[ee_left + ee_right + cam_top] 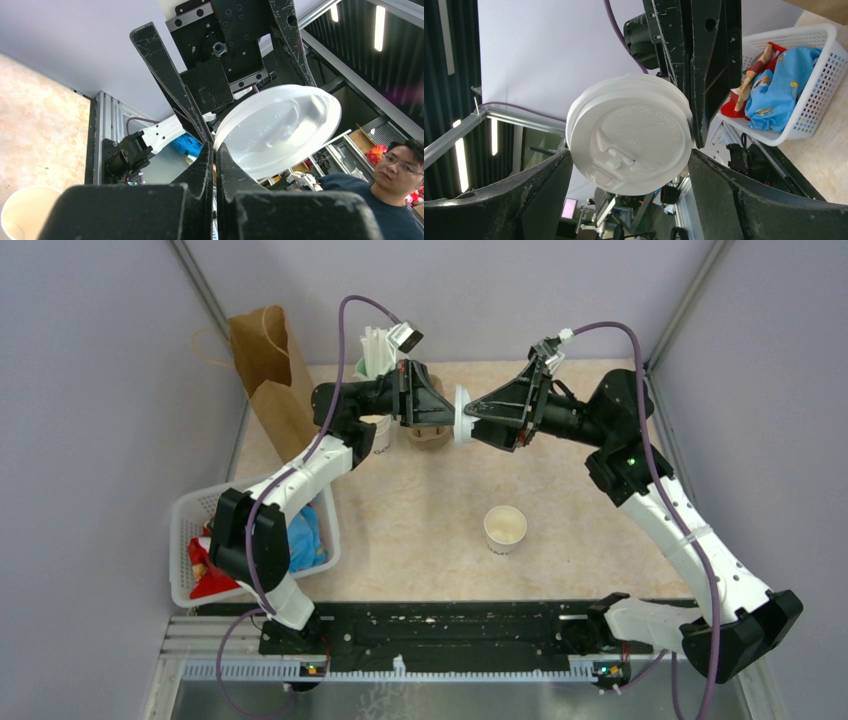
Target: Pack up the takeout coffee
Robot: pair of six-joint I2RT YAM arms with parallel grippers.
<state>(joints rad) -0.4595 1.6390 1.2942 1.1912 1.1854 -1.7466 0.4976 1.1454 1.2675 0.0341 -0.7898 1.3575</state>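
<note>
A round white plastic lid (462, 416) hangs in the air over the far middle of the table. My left gripper (453, 418) is shut on its rim; the left wrist view shows the fingers pinching the edge of the lid (280, 130). My right gripper (472, 412) faces it from the right, open, with one jaw on either side of the lid (629, 142) and not closed on it. A small cream paper cup (505, 528) stands upright and lidless on the table, nearer to me. It also shows in the left wrist view (22, 212).
A brown paper bag (270, 370) stands at the far left. A white basket (185, 525) with blue and red packets sits at the near left, also in the right wrist view (804, 75). A brown item (430, 436) and white sticks (378, 348) stand behind the left gripper.
</note>
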